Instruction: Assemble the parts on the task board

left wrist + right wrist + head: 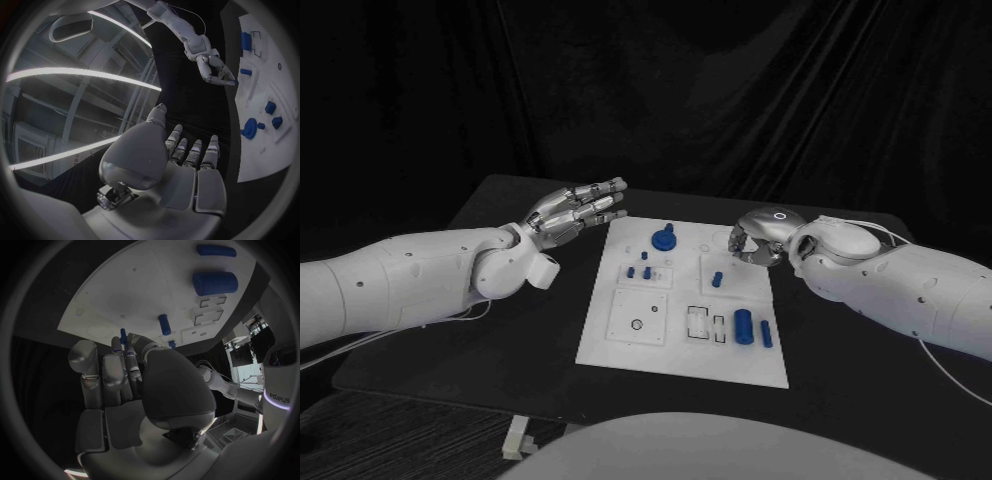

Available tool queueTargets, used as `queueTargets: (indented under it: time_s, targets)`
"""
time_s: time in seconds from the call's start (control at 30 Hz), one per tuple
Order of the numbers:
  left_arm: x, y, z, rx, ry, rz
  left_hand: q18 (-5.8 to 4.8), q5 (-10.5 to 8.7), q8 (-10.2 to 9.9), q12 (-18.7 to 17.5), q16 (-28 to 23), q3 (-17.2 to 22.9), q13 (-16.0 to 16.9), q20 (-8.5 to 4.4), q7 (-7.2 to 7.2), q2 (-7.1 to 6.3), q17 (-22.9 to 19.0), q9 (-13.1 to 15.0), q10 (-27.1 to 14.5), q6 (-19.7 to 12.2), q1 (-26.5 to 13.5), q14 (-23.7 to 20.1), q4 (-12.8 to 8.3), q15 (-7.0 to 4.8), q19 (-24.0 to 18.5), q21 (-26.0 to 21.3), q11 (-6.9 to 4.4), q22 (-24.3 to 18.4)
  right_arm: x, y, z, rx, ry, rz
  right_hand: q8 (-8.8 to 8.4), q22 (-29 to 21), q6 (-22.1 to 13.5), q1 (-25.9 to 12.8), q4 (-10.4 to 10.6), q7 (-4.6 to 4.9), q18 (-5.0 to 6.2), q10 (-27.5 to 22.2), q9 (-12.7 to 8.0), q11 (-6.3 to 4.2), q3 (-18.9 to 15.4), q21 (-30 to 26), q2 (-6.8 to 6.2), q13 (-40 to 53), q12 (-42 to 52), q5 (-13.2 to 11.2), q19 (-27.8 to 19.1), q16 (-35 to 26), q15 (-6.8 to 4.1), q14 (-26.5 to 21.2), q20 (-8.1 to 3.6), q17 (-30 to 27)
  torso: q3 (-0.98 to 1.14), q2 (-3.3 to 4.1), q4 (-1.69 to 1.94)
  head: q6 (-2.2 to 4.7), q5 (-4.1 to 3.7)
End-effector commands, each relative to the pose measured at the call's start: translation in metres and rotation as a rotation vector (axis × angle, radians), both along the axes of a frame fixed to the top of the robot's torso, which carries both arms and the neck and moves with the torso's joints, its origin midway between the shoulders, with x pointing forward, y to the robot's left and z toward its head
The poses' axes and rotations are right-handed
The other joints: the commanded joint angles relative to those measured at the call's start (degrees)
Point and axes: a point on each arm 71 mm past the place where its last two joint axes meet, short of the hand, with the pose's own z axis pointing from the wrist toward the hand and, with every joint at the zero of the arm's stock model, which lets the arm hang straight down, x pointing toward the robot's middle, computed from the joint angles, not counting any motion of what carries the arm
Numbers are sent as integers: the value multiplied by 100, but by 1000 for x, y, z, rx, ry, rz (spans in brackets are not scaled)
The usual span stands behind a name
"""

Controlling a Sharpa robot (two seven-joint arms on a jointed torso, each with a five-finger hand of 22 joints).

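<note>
Two hands: you have one at each far corner of the white board [678,345], which lies in the middle of the black table [488,330]
Left hand [574,213]: your fingers [190,152] are stretched out flat and a little apart, holding nothing, off the board's far left corner and touching none of the pieces
Right hand [756,240]: your fingers [119,372] are curled in over the board's far right corner; a small blue peg [123,335] shows just at their tips, but you cannot tell whether it is pinched or merely behind them
Far pieces: a round blue knob [664,238] stands near the far edge, with small blue pegs [638,271] on the narrow oblong plate just in front of it
Near pieces: a thick blue cylinder [743,326] and a thinner blue rod [766,334] lie side by side at the near right part of the board
</note>
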Motion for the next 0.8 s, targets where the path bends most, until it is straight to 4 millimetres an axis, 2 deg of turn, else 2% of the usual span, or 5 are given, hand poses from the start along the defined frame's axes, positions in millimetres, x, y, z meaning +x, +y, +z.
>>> queueTargets:
  time_s: [0.03,0.17,0.4,0.67,0.8]
  targets:
    - [-1,0,2,-32,-15,-2,25,45,21,29,27,-2,7,-1,-9,7,5,8,13,51,76,46,-44,-8,47,34,49,3,-1,2,12,14,-34,-8,2,655,17,42,-39,29,24,51,8,12,-2,-32,-10,2,-35,-2,0,-28,21,-9,-7,-15,-2,-1,2,1,21]
    - [-1,0,1,-31,-14,-1,25,45,21,29,27,-2,7,-1,-9,7,5,8,13,51,76,46,-44,-8,47,34,49,3,-9,6,26,32,-39,16,-1,653,14,48,-45,30,25,56,10,12,0,-37,-13,2,-43,-2,0,-29,21,-6,-7,-15,-4,-1,3,1,42]
    - [-1,1,-1,-28,-7,-2,23,59,27,37,30,0,9,-1,-4,11,5,10,16,62,76,47,-50,-7,49,34,54,0,-37,29,45,76,-18,103,-12,652,5,67,-64,29,26,79,18,11,5,-34,-31,2,-66,4,5,-16,17,17,-10,12,-1,2,6,1,61]
    - [-2,-1,-3,-27,3,-9,19,71,43,48,29,2,11,1,6,15,4,16,22,109,74,45,-58,-6,53,34,67,-3,-64,59,51,103,21,195,-50,649,-35,116,-101,40,28,83,26,20,41,-35,-36,-2,-134,38,16,-5,17,55,-16,38,-3,3,-1,1,189]
    - [-2,-1,-3,-18,1,3,-11,90,132,138,68,0,26,8,73,20,12,42,82,303,44,73,-93,48,120,58,142,37,-73,75,47,106,43,227,-79,663,-63,129,-111,49,17,92,25,25,58,28,-34,-1,-167,33,47,58,20,109,-16,136,0,2,2,1,238]
